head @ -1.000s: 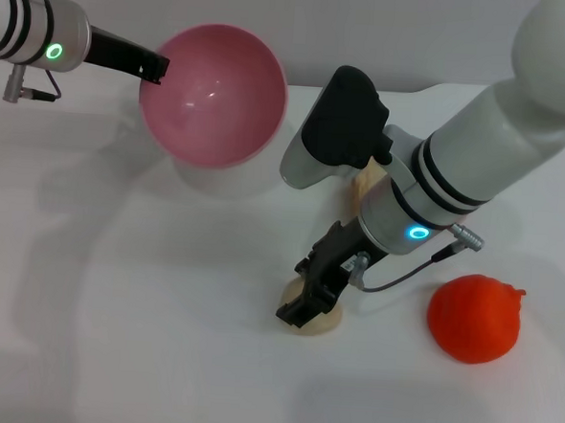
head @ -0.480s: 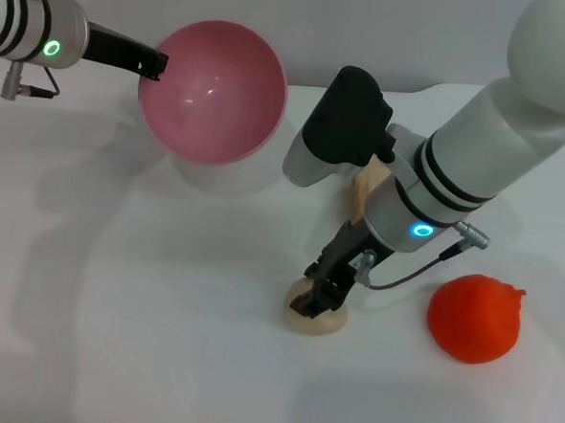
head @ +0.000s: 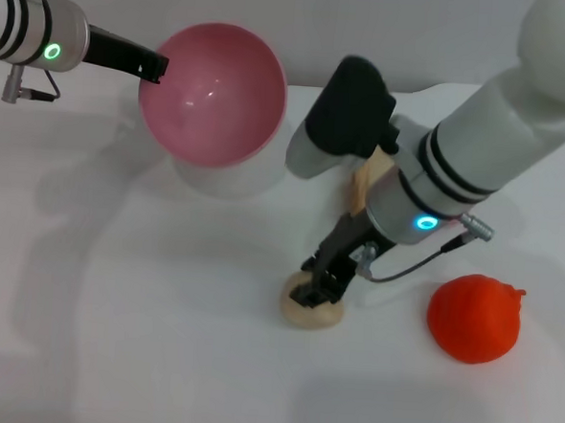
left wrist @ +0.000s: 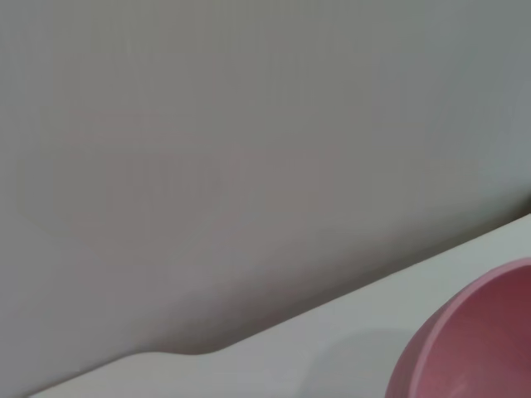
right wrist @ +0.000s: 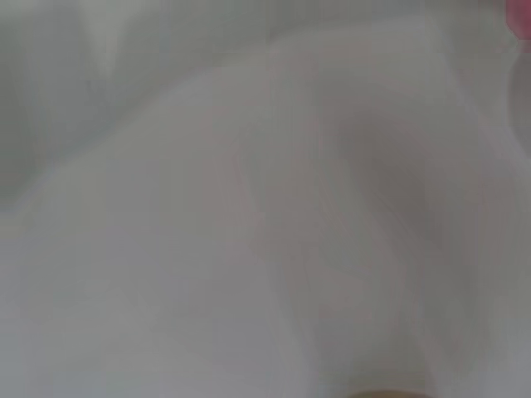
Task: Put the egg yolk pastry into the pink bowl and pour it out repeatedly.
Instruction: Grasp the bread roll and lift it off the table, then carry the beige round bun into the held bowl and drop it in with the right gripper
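Pastry grasp first: right end effector seems to be closing on the egg yolk pastry; lift squarely toward the pink bowl, gripped by left end effector.

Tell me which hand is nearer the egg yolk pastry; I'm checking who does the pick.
Right. The right hand is down on the egg yolk pastry on the table. The left hand is far off, at the pink bowl's rim.
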Controlling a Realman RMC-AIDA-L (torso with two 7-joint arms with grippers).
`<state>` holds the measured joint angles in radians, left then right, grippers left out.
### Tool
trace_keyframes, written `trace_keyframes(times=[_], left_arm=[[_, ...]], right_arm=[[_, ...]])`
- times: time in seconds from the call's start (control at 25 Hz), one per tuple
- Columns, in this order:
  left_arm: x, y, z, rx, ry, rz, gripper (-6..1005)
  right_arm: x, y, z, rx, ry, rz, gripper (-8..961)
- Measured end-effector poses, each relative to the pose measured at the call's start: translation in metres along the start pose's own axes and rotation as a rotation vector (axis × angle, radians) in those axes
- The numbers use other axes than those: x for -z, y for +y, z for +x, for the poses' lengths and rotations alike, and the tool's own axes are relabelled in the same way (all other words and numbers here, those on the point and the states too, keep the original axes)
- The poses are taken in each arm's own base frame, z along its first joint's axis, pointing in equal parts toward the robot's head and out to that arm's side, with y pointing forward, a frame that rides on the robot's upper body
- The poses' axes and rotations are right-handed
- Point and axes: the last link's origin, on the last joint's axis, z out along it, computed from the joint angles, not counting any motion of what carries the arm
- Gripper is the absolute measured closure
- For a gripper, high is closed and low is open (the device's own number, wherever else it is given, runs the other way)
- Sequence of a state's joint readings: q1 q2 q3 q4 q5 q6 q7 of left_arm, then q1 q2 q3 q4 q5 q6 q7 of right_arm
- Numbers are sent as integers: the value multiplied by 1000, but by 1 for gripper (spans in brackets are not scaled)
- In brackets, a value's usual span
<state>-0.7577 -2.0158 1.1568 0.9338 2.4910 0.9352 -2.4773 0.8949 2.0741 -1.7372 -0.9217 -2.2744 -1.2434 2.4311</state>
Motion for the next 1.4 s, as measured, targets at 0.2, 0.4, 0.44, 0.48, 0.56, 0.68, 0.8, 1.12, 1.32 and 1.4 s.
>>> trace_keyframes(times=[0.2, 0.4, 0.44, 0.48, 0.56, 0.68, 0.8, 1.12, 1.32, 1.4], left_arm=[[-1, 1, -2, 1, -9, -7, 958], [-1, 3, -3, 0, -21, -17, 958], [-1, 4, -4, -2, -28, -22, 957], [-1, 6, -4, -6, -35, -29, 957], [-1, 6, -4, -6, -35, -29, 957], [-2, 15, -7, -29, -67, -67, 957], [-2, 28, -6, -58, -86, -113, 958], [-1, 40, 1, -92, -85, -144, 957], [-2, 43, 3, -108, -85, -150, 957], [-2, 43, 4, -115, -80, -149, 957]], right_arm=[[49, 10, -18, 49, -156, 4, 598], [117, 23, -34, 147, -310, 84, 639], [131, 25, -37, 170, -348, 117, 647], [141, 27, -39, 185, -375, 140, 655], [157, 29, -42, 201, -436, 192, 672], [162, 26, -45, 205, -481, 226, 700], [146, 17, -46, 214, -485, 239, 721], [111, -6, -45, 150, -505, 261, 715], [112, -10, -44, 136, -526, 281, 581], [118, -11, -41, 125, -559, 310, 484]])
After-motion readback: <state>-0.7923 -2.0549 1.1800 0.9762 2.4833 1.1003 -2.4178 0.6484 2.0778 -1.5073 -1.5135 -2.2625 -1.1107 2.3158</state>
